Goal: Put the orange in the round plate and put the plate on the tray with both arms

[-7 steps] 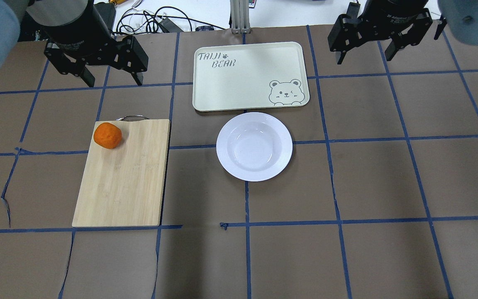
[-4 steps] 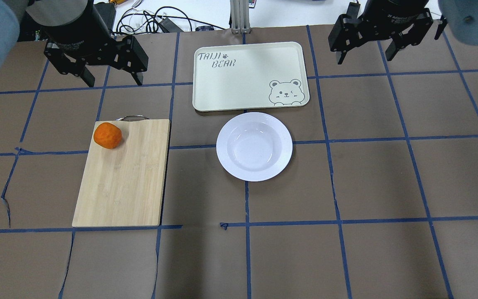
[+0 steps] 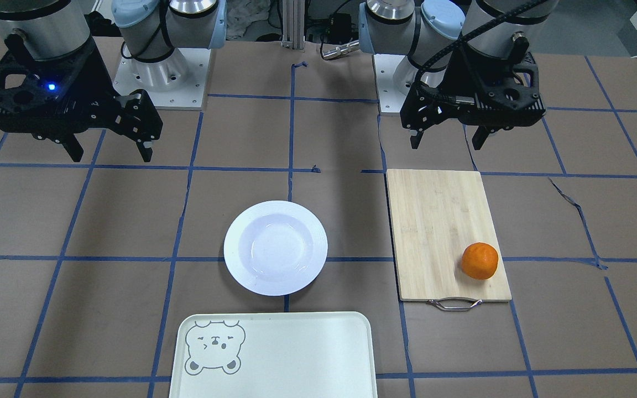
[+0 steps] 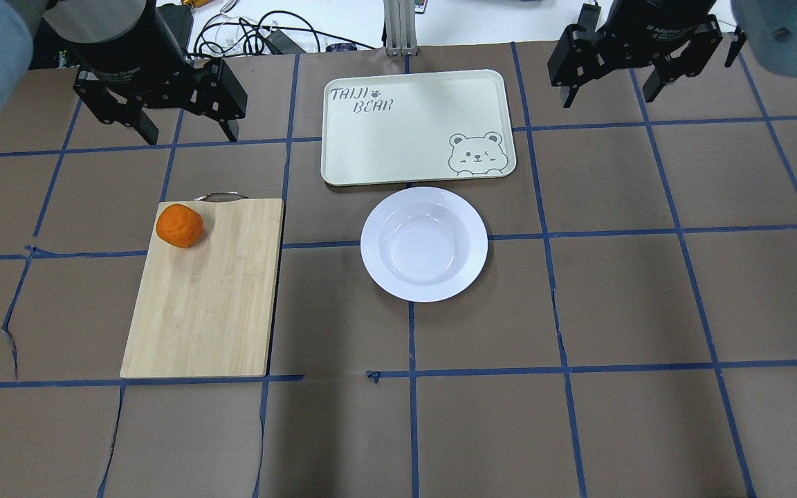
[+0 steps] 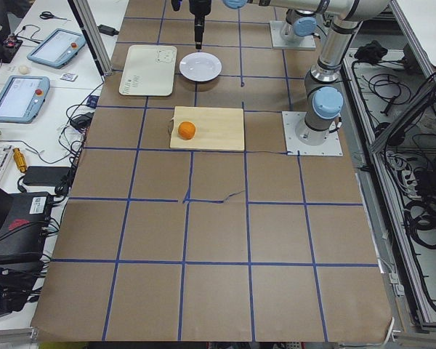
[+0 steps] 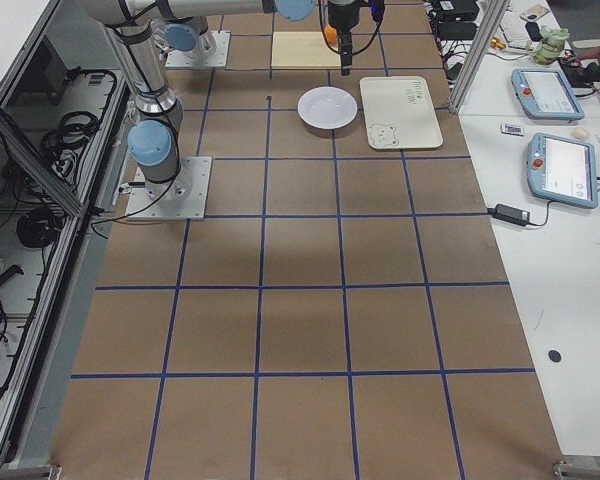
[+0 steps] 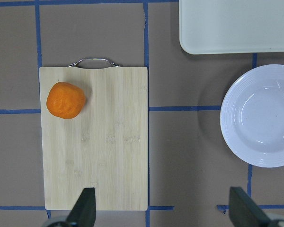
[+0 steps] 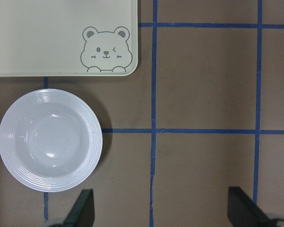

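Observation:
The orange (image 4: pixel 179 225) (image 3: pixel 480 261) (image 7: pixel 66 100) lies on the far left corner of a bamboo cutting board (image 4: pixel 205 297), near its metal handle. The white round plate (image 4: pixel 424 243) (image 3: pixel 275 247) (image 8: pixel 50 140) sits bare on the table's middle, just in front of the cream tray (image 4: pixel 417 126) (image 3: pixel 274 356) with its bear drawing. My left gripper (image 4: pixel 186 133) (image 3: pixel 447 141) hangs open high above the table behind the board. My right gripper (image 4: pixel 609 93) (image 3: pixel 109 153) hangs open high at the far right, beside the tray. Neither holds anything.
Brown paper with blue tape lines covers the table (image 4: pixel 578 311). Cables (image 4: pixel 253 34) lie past the far edge. In the side views, tablets (image 5: pixel 14 98) and desks stand beyond the tray's end of the table.

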